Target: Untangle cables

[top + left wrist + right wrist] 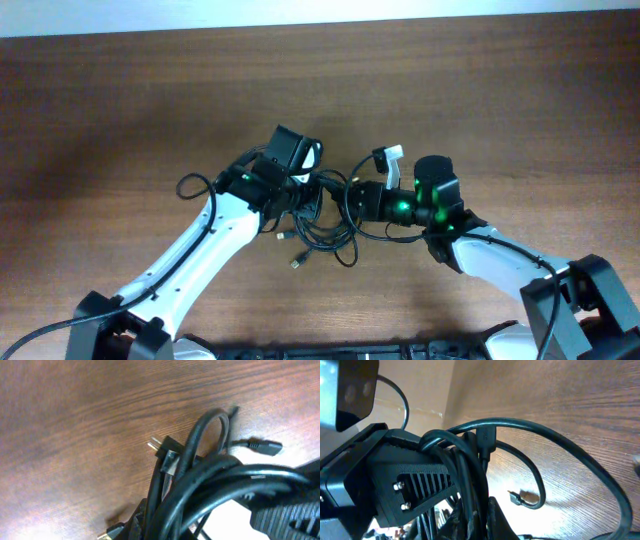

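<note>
Dark wood-grain table (120, 110) fills the overhead view, and the cables (325, 228) hang above it as one tangled black bunch at its middle, between the two arms. Both the left gripper (300, 195) and the right gripper (358, 200) reach into the bunch from opposite sides. Cords partly cover their jaws, but both are closed. Two plug ends trail loose just below the bunch.

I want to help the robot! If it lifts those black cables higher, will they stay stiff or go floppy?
Probably floppy: the cables hang in loose, curling loops. Likely light, being thin. Their small plug ends would probably dangle and snag.
</note>
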You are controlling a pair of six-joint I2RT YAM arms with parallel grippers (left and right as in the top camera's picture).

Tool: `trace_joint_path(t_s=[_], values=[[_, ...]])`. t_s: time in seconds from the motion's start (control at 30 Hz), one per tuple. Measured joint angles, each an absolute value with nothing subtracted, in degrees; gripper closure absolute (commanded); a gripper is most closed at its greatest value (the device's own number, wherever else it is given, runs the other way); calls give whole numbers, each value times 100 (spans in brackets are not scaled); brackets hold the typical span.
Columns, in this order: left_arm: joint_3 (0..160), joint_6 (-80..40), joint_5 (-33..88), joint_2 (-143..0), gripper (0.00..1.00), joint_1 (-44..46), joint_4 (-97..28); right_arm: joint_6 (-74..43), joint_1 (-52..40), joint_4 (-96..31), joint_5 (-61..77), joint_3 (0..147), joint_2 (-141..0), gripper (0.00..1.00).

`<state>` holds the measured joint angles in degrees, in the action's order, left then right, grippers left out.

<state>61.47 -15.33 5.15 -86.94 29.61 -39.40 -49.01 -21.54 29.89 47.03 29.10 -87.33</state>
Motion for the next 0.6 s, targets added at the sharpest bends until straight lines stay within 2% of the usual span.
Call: trace_joint_path(t_s=[0.07,0.2,0.33,0.37,0.43,0.6], values=[[6139,-1881,493,-8694,78,2956,-3946,-4744,-2154,2943,4807,2926,-8733,96],[6139,-2530,410,-8687,77,2808,-3835,-4429,-2152,2952,5015,2902,-8742,96],[6139,-2792,318,-8628,72,2749,-3813,-4322,-2123,3809,5439,2805,-8796,96],[6139,-2836,261,-8613,75,2722,-3789,-4300,-2119,4034,5640,2799,-8805,96],[6141,-2899,185,-8606,100,2665,-3767,-4241,-2119,4241,5961,2797,-8805,96],[6143,-2987,167,-8604,100,2659,-3693,-4176,-2121,4318,6292,2790,-8809,96]])
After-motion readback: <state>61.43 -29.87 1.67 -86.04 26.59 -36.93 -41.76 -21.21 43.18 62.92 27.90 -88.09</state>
